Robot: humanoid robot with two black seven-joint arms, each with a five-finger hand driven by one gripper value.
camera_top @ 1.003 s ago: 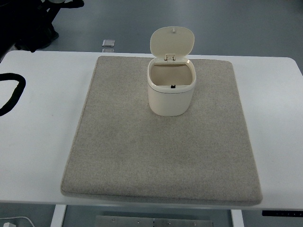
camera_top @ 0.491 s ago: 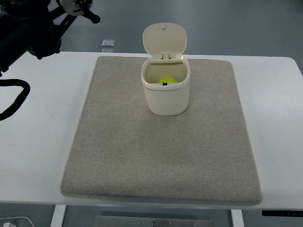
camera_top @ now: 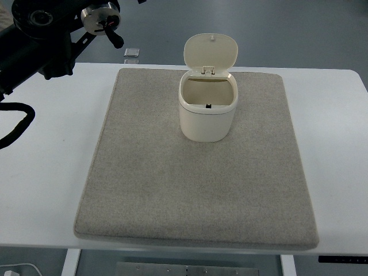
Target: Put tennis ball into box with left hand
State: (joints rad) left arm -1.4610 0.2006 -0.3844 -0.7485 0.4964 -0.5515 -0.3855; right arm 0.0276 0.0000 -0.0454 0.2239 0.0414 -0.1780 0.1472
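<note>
Fingers of the left hand (camera_top: pixel 103 20) could not be made out, so whether they were spread or curled was impossible to tell; only a dark arm and a metal wrist joint showed at the upper left, well apart from the box (camera_top: pixel 207 109). No tennis ball was visible (none in the box's open mouth, none on the mat (camera_top: pixel 195 190)); it was already in the box, hidden behind the front wall, so the hand had nothing left to lower through the opening. Half a second earlier a yellow-green ball showed inside the box, which stood slightly further left; the right hand stayed out of view.
</note>
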